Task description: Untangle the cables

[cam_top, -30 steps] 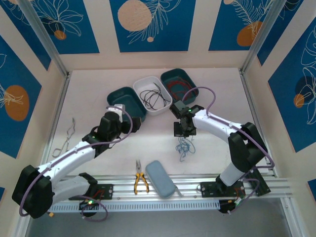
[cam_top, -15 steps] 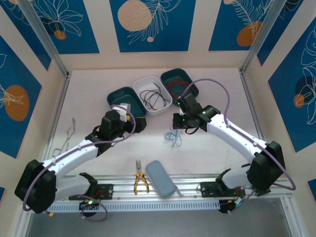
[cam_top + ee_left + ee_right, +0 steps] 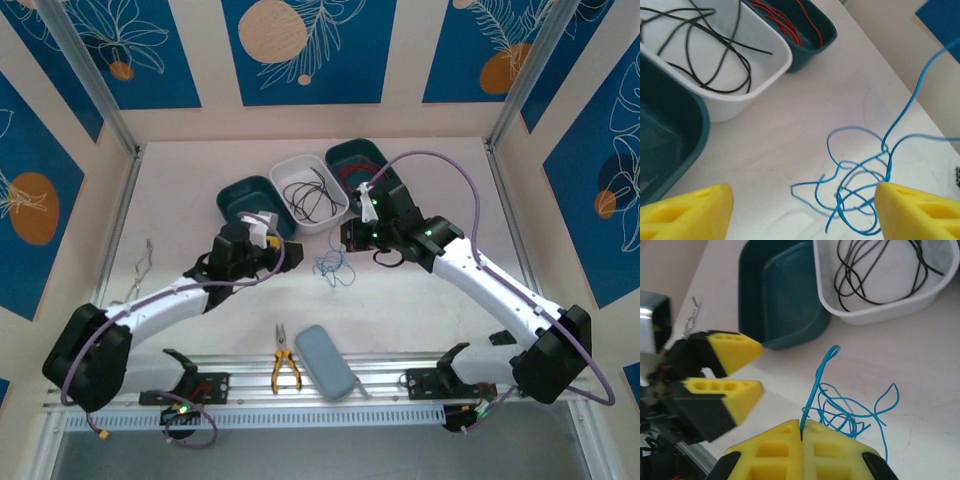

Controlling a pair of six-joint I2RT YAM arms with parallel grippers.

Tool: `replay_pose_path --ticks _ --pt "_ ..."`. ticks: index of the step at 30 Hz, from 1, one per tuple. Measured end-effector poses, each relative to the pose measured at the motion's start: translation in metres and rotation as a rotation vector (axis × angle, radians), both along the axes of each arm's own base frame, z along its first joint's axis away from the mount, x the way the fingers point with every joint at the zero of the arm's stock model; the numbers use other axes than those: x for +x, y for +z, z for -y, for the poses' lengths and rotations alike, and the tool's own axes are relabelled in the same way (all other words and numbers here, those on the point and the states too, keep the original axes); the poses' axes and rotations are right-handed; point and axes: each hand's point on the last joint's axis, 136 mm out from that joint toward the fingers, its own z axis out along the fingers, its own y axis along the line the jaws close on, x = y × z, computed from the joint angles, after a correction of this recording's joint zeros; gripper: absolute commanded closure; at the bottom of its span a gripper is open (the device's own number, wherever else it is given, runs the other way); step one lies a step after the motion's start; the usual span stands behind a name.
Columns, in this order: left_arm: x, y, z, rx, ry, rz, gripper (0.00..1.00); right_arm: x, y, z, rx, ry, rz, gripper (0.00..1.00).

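A thin blue cable [image 3: 331, 268] lies in a loose tangle on the table just in front of the bins. My right gripper [image 3: 802, 432] is shut on one strand of the blue cable [image 3: 847, 410] and holds that strand up from the tangle; from above, the right gripper [image 3: 347, 241] sits just right of the pile. My left gripper [image 3: 802, 212] is open and low over the table, and the blue tangle [image 3: 860, 192] lies below and beyond its fingers, touching neither fingertip. From above, the left gripper [image 3: 285, 257] is just left of the tangle.
Three bins stand behind the tangle: an empty teal bin [image 3: 232, 203], a white bin [image 3: 292, 166] with black cables, and a teal bin [image 3: 352, 149] with red cables. Tongs [image 3: 135, 282] lie at the left. Pliers [image 3: 285, 370] and a grey case [image 3: 325, 362] lie near the front rail.
My right gripper carried the blue cable left and farther back toward the bins. My left gripper moved closer to the tangle, and its jaws have narrowed somewhat.
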Motion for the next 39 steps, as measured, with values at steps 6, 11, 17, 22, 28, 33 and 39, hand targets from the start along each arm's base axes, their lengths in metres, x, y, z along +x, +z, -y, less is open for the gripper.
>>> replay_pose_path --ticks 6,11,17,22,28,33,39 --pt "-0.008 -0.012 0.016 -0.022 -0.105 -0.006 0.42 0.0 0.008 -0.004 0.035 0.016 0.009 1.0" --pt "-0.018 -0.021 0.03 0.005 -0.188 0.018 0.45 0.0 0.011 -0.006 0.056 0.027 0.009 1.0" --pt "-0.035 -0.024 0.056 0.075 -0.321 0.119 0.53 -0.002 0.014 -0.009 0.081 0.044 0.0 1.0" --pt "-0.034 -0.022 0.062 0.085 -0.337 0.182 0.62 -0.006 0.02 -0.01 0.099 0.057 0.006 1.0" --pt "-0.027 -0.01 0.067 0.063 -0.328 0.231 0.66 -0.008 0.027 -0.009 0.121 0.067 0.016 1.0" --pt "-0.025 0.0 0.07 0.034 -0.329 0.256 0.67 -0.01 0.029 -0.012 0.136 0.082 0.016 1.0" --pt "-0.022 0.012 0.075 0.014 -0.332 0.277 0.67 -0.011 0.031 -0.014 0.146 0.095 0.014 1.0"
